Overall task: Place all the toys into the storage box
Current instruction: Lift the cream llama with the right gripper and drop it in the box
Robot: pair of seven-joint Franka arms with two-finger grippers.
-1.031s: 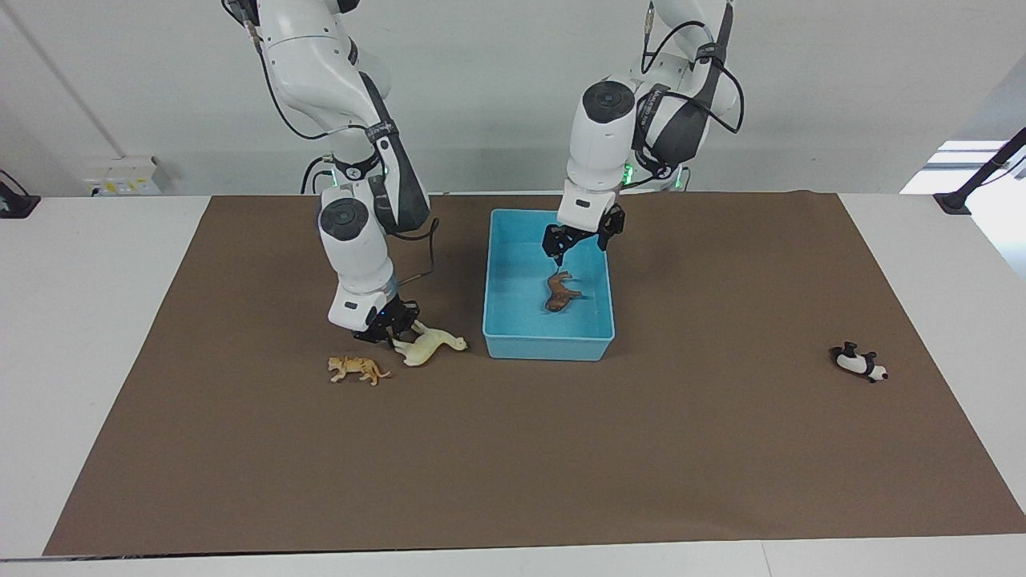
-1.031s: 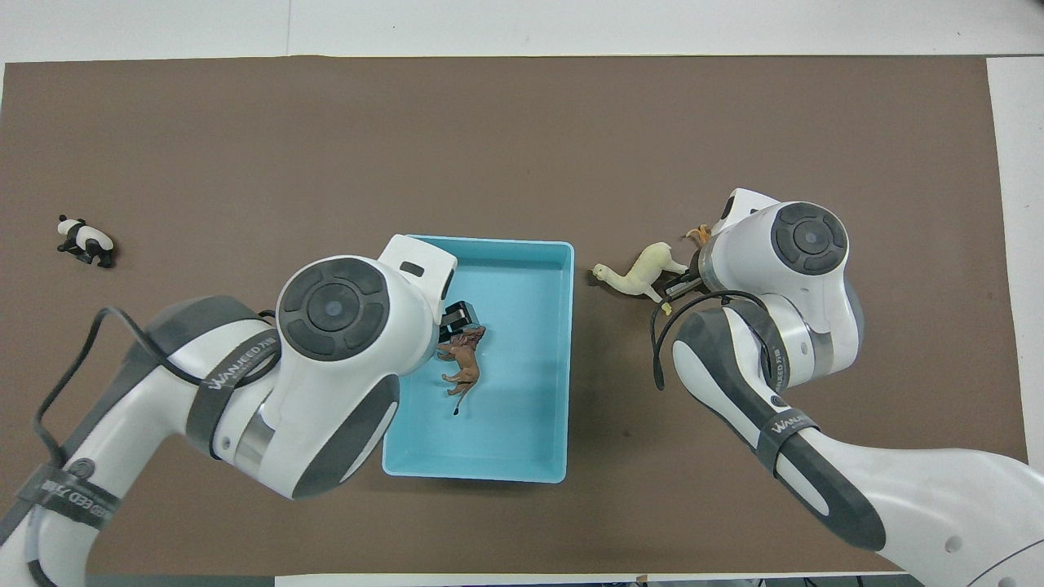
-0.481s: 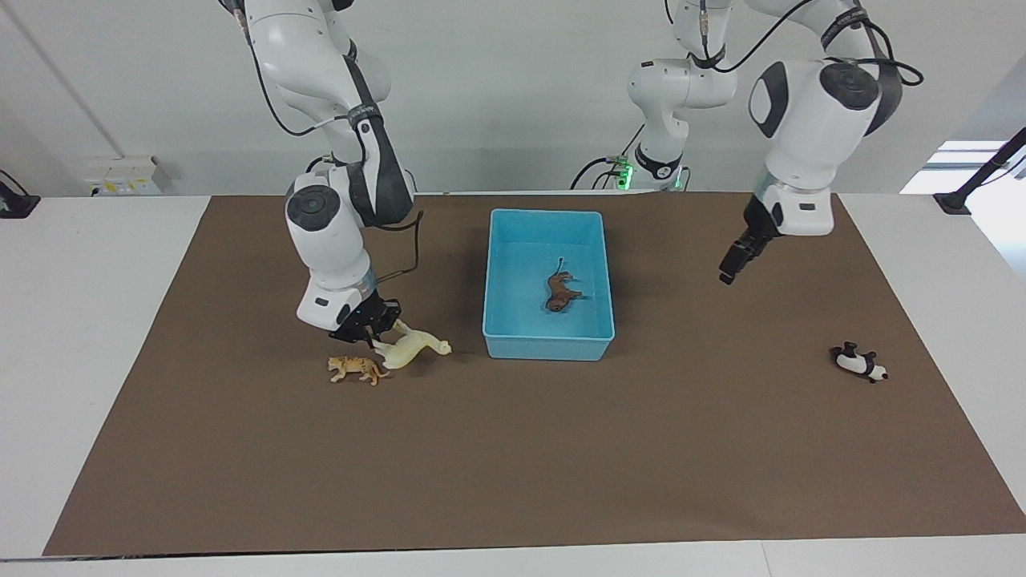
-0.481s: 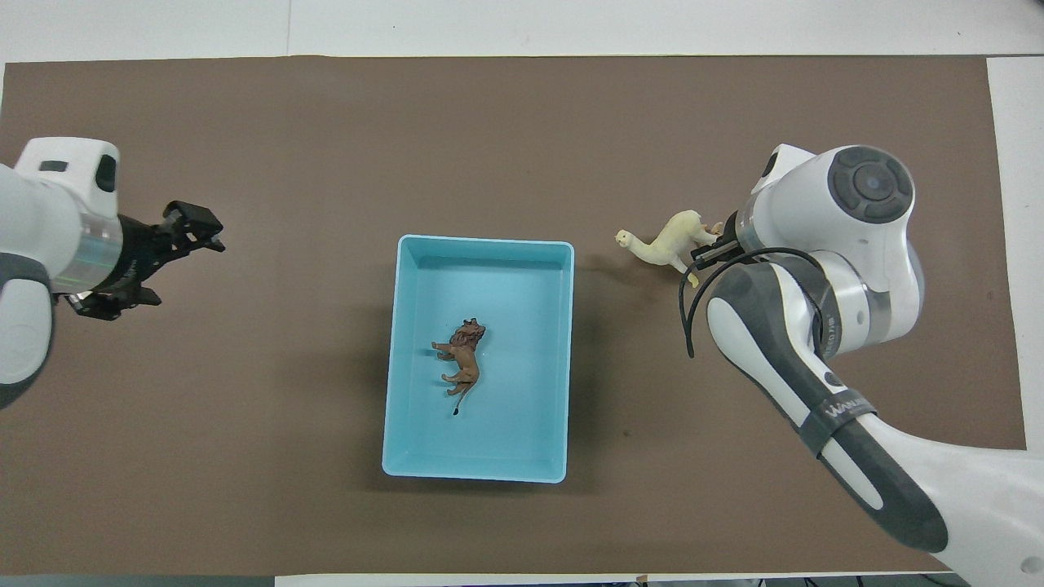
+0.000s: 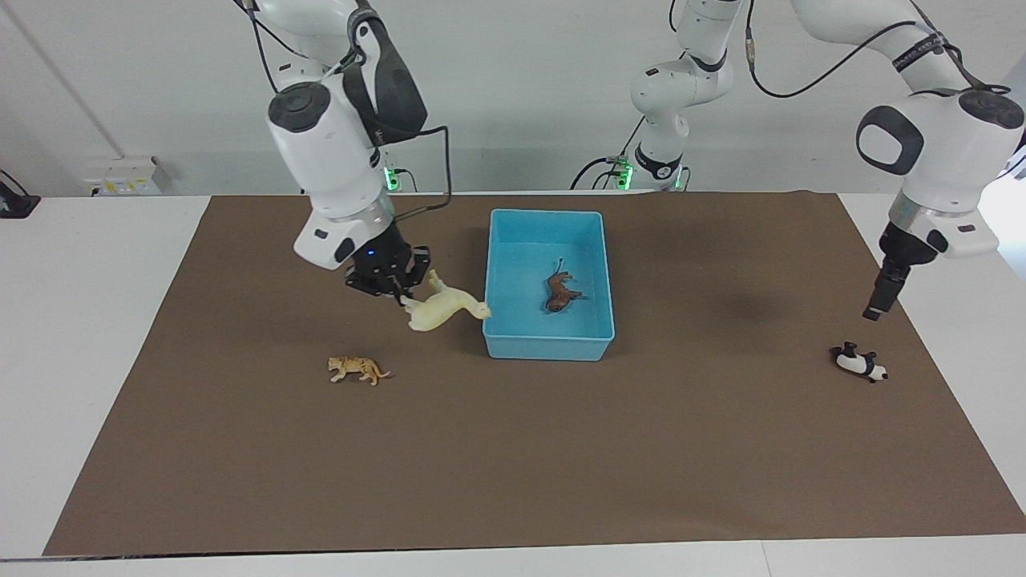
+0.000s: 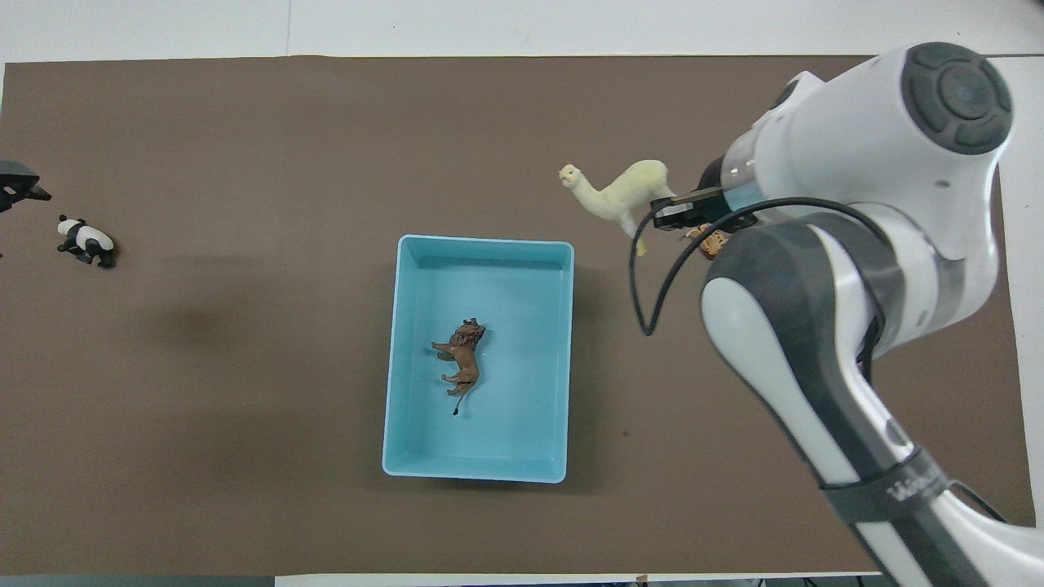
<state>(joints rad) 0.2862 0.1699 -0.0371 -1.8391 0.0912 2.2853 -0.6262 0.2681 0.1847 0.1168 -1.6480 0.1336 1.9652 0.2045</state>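
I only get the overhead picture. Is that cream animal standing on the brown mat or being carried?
Observer: Carried. In the facing view the right claw holds the cream animal clear of the mat, beside the storage box.
Operator: I see only an orange scrap under that arm.
Observer: That is the leopard, lying whole on the mat.
Operator: What is at the edge by the panda?
Observer: The left claw, hanging above the panda, not touching.

- The dark band on the right arm's forearm (image 6: 893,493), seen in the overhead view, carries white lettering that is cut short and too partial to read.
- No other text, label, number or sign can be read.
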